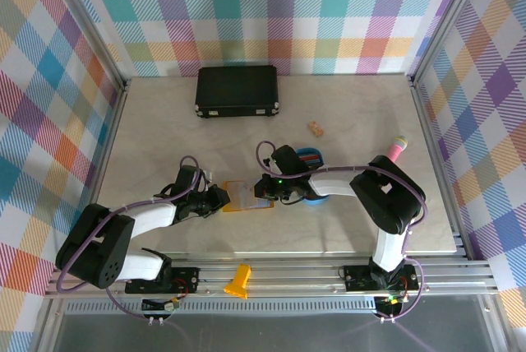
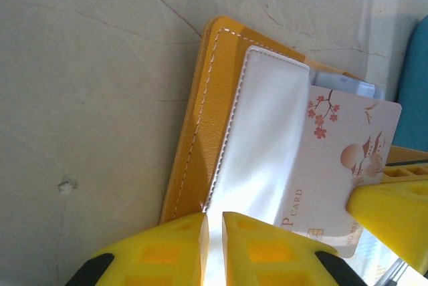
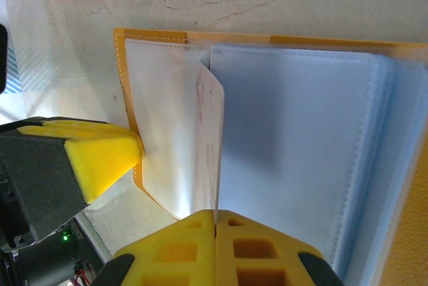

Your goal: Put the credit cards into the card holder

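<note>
Yellow and lying open, the card holder [image 1: 240, 196] sits flat on the pale table [image 1: 164, 122], close to the near edge and between the two arms. The left gripper [image 2: 214, 222] has its yellow fingers almost together, pinching the edge of the card holder where the white pocket [image 2: 261, 139] is. The right gripper [image 3: 215, 218] has its fingers pressed tight together on one credit card [image 2: 334, 166]. This card is white with pink flowers on it. The card stands on its thin edge between the white pocket and the light blue pockets [image 3: 301, 146], and part of it is tucked in by the white pocket. A blue tray [image 1: 319, 197] sits just beside the card holder, under the right arm. A black case [image 1: 237, 91] lies far back on the table.
</note>
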